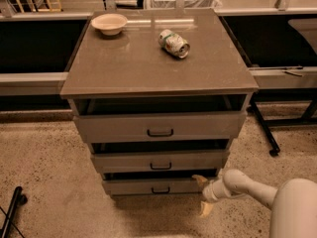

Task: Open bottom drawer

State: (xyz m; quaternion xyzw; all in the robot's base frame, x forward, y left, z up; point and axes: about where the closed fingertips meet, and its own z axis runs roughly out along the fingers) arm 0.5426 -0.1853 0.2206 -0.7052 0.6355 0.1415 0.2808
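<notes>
Down near the floor, the bottom drawer [143, 187] sits lowest of three grey fronts, with a dark gap above it. At its right end the robot's hand [202, 194] is released, fingers spread, the upper fingertip [199, 179] at the drawer's corner. A bowl [109, 23] and a tipped can [174, 43] rest on the surface [148, 68].
</notes>
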